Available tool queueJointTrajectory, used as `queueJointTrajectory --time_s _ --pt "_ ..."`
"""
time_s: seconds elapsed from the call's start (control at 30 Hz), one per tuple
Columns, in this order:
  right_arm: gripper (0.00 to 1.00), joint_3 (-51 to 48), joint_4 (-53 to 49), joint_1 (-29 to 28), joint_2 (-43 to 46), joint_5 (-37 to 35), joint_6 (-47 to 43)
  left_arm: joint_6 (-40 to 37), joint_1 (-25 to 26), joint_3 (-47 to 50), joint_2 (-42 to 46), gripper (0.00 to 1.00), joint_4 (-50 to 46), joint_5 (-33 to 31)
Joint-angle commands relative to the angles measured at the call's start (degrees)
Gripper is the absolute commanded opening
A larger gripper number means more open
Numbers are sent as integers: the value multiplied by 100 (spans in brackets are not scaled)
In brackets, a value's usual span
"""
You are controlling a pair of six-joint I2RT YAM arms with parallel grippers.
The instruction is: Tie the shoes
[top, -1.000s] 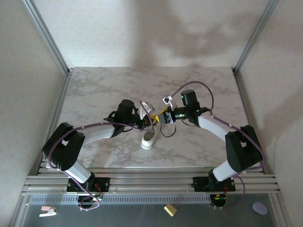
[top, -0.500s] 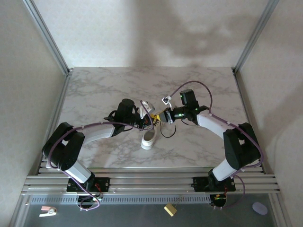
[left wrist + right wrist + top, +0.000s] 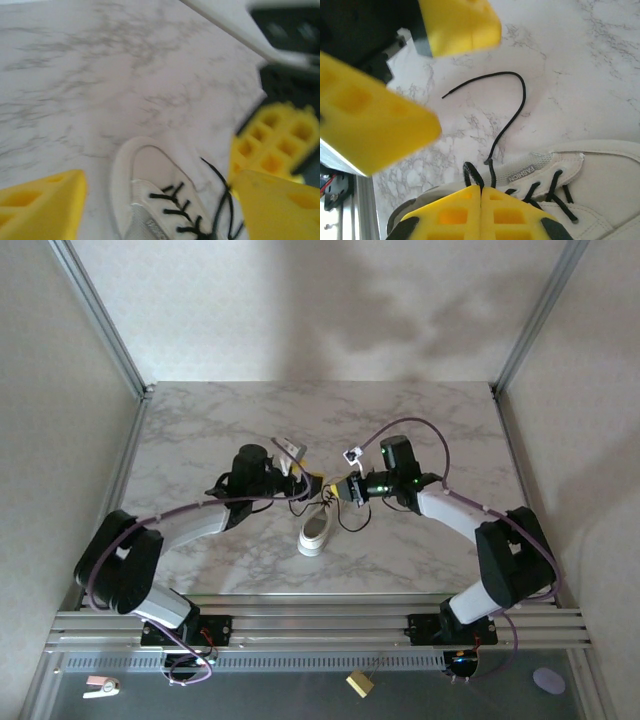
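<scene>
Over the white sneaker (image 3: 316,532), I see the right gripper (image 3: 480,200) pinching a black lace (image 3: 523,97), the left gripper (image 3: 160,200) spread apart.

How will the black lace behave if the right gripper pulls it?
The lace looks limp: its free end lies in a loose curve on the table. The sneaker seems light, so it may slide on the smooth surface when the right gripper, shut on the lace, pulls.

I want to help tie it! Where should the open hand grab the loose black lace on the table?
Probably near its free tip, from straight above. The loose lace lies flat on the table, curling away from the sneaker, with bare marble either side for the left hand.
</scene>
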State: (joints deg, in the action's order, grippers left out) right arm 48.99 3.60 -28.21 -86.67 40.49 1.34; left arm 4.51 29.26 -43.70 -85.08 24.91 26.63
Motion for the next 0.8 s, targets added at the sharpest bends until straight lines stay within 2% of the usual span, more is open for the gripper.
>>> queueJointTrajectory --time_s 0.0,0.03,0.13,0.27,0.37,0.47,0.6,0.7,0.77 --pt "0 -194 543 -203 251 -492 308 1461 -56 10 316 92 -307 -2026" --pt "0 -212 553 -244 263 -567 314 1819 -68 -87 312 92 -791 -2551" --pt "0 -238 537 -379 298 -775 301 2607 -78 -310 273 90 -2018 -3495" --pt "0 -140 196 -516 318 -1106 169 3690 -102 -380 354 84 -3405 -4330" --pt "0 -28 -171 -699 359 -1491 -55 4309 -97 -540 263 82 -4306 -4549" --pt "0 22 -353 -825 376 -1720 -160 5121 -87 -538 247 87 -4818 -4656" --pt "0 -8 -367 -881 431 -1801 -181 6189 -94 -452 397 85 -4883 -4513" --pt "0 -38 -388 -903 485 -1834 -187 6681 -86 -569 329 88 -4734 -4248" --pt "0 -65 -384 -906 527 -1856 -187 6985 -93 -723 175 80 -4725 -4076"
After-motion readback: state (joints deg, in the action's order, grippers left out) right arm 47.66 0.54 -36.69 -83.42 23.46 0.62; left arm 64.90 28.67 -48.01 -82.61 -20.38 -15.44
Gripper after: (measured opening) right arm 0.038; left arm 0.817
